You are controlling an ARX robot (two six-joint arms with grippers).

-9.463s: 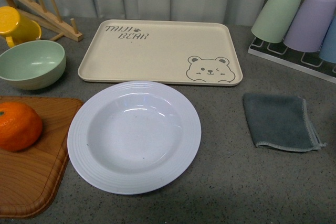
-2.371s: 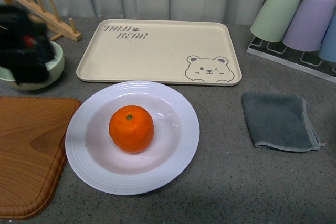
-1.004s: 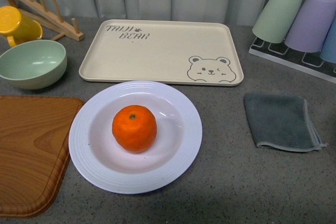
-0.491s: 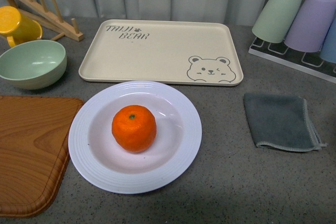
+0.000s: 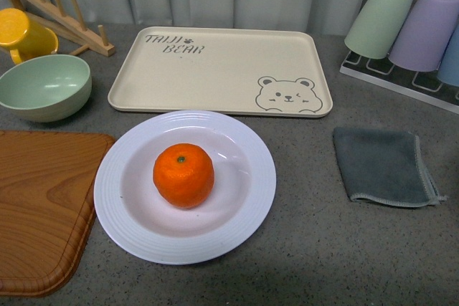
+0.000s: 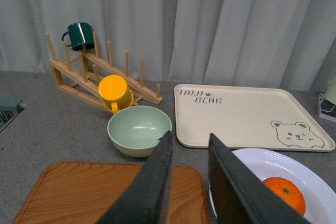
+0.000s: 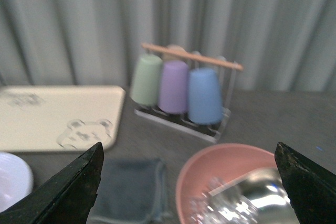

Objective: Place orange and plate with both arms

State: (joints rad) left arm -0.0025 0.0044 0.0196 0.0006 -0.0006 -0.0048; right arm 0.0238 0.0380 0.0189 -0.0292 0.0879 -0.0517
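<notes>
One orange (image 5: 183, 175) sits loose in the well of the white deep plate (image 5: 247, 216). The plate rests on the grey counter (image 5: 315, 249), just in front of the bear tray (image 5: 215, 69). The left gripper (image 6: 190, 136) holds nothing, fingers slightly apart. The right gripper (image 7: 189, 148) is spread wide, also empty.

Risk: the round fruit is unrestrained. Tilting or jerking the plate during a rim grasp likely rolls it out. A shallow pinch on the ridged rim may slip and drop the plate.

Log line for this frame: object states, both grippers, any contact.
orange: in plate, centred | plate: on counter, in front of bear tray | left gripper: open, empty | right gripper: open, empty | contact: none
</notes>
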